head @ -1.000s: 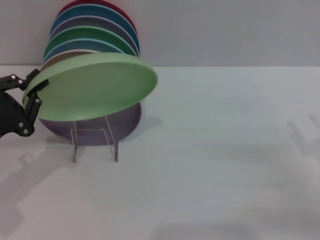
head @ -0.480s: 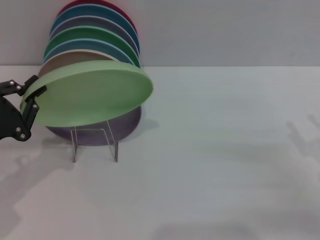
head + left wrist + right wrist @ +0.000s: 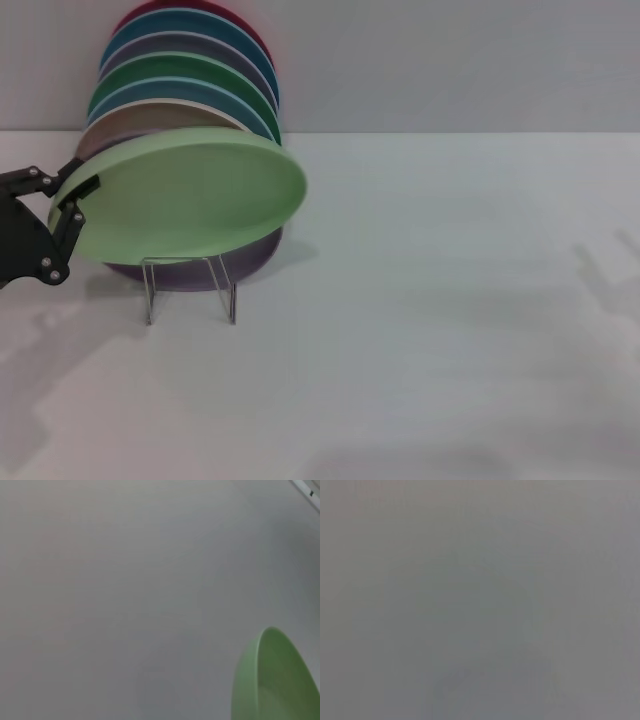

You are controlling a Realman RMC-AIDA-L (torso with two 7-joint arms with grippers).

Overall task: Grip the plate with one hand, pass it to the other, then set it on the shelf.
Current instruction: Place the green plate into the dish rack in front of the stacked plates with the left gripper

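Now left gripper [image 3: 72, 200] clamping plate [image 3: 190, 195] rim, above shelf [image 3: 188, 288]

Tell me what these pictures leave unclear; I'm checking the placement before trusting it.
- Head view: the plate, clamped by the left gripper, hides whether it touches the shelf.
- Left wrist view: only a plate edge shows.
- Right wrist view: blank grey; the right gripper appears nowhere.

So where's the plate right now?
Head view, left side: the plate is held by the left gripper, tilted over the front of the shelf.
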